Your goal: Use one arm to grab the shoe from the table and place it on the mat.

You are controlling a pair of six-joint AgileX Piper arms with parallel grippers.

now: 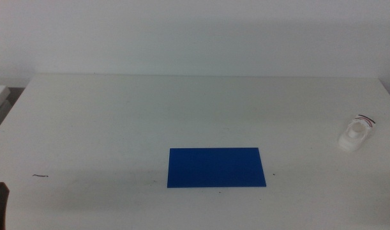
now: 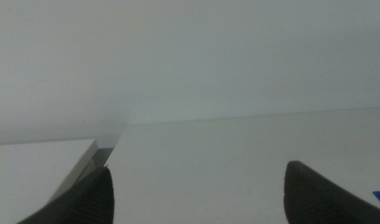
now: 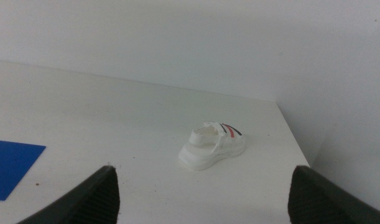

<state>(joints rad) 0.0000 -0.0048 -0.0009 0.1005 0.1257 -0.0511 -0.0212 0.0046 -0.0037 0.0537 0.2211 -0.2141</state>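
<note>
The shoe (image 1: pixel 356 133) was seen at three o'clock from the mat (image 1: pixel 216 167); both grippers (image 2: pixel 196 193) (image 3: pixel 205 193) were spread, empty.

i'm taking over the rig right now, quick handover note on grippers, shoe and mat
Left gripper: open, holding nothing, waiting at the table's near left corner.
Right gripper: open, holding nothing, facing the shoe, not touching it.
Shoe: upright near the table's right edge, well apart from the mat.
Mat: flat at centre front, nothing on it.
Done: nothing yet.
Left: grasp the shoe, likely with the right arm, and place it on the mat.
</note>
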